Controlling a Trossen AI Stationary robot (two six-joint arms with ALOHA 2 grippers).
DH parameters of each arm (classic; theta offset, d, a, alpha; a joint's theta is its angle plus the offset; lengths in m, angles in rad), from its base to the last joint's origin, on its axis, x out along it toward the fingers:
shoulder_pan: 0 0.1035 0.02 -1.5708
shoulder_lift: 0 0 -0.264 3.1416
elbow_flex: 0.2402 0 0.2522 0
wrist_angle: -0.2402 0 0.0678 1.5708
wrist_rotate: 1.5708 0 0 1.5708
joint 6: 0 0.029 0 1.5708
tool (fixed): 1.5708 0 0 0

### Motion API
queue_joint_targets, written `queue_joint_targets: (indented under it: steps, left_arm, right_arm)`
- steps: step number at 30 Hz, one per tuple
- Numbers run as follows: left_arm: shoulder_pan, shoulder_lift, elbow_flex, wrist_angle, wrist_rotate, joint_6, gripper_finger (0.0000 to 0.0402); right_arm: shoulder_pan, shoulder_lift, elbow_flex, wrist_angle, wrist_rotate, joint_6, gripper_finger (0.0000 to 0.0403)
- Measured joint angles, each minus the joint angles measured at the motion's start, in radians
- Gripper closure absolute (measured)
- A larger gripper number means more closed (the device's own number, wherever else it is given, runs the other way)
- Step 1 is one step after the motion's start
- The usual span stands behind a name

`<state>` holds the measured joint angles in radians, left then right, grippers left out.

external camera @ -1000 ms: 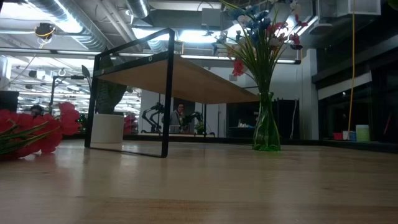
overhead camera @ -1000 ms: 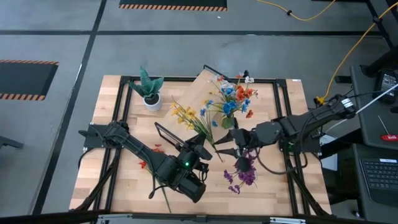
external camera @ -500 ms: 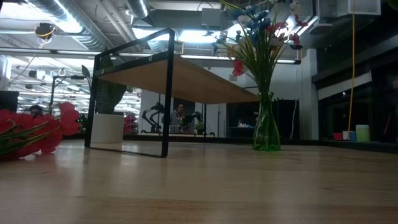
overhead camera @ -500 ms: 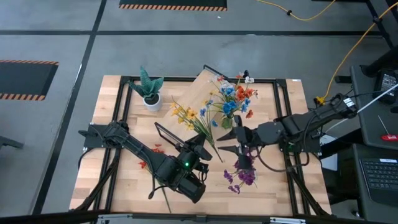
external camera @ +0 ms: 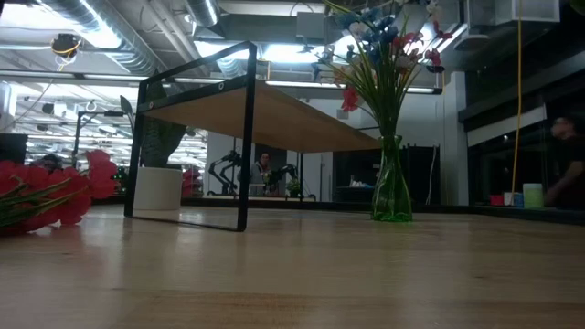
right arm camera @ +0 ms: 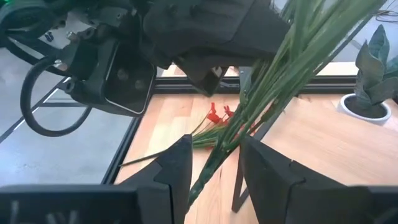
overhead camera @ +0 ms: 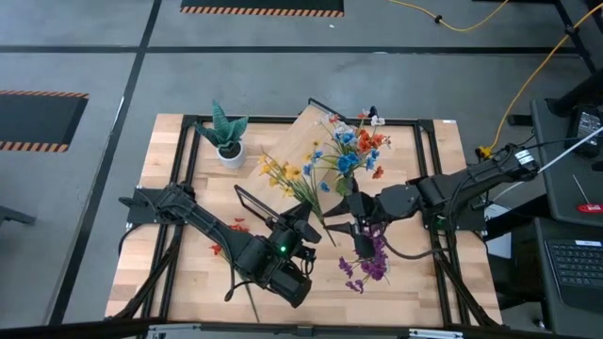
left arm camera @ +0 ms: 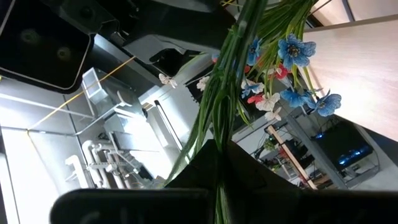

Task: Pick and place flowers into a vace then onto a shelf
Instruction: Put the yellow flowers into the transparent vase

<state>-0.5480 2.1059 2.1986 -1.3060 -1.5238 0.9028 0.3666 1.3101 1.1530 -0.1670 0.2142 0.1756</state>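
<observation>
Looking straight down, we find the left gripper (overhead camera: pixel 303 224) near table centre, clamped on the stems of a yellow sprig (overhead camera: pixel 281 175) whose blossoms fan out toward the shelf (overhead camera: pixel 311 137). Its wrist camera confirms it: green stems (left arm camera: pixel 227 106) run up from between the closed dark fingers.

The right gripper (overhead camera: pixel 356 226) sits just beside it, fingers spread, with those same stems (right arm camera: pixel 261 93) passing through the gap; we cannot tell whether either pad touches them. A purple sprig (overhead camera: pixel 369 266) lies on the tabletop (overhead camera: pixel 179 273) under the right arm.

The vace (external camera: pixel 391 188) stands upright on the table, beside the shelf, already holding blue, red and orange flowers (external camera: pixel 384 41). Red blossoms (external camera: pixel 50 192) lie loose on the wood near the left arm.

A spiky green plant in a white pot (overhead camera: pixel 227 139) stands at the far left corner. The shelf rests at an angle across the far side.
</observation>
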Motion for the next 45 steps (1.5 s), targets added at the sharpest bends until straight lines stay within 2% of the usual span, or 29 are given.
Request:
queue_joint_targets:
  steps: [18,45]
  left_arm:
    - [0.0,-0.001,0.0,0.002,-0.004,-0.002,0.0398]
    - [0.018,-0.001,0.0,0.006,0.008,-0.009,0.0398]
  right_arm:
    - [-0.012,0.0,0.0,0.07,-0.078,-0.023,0.0265]
    - [-0.078,0.048,0.0,0.104,-0.106,-0.012,0.0265]
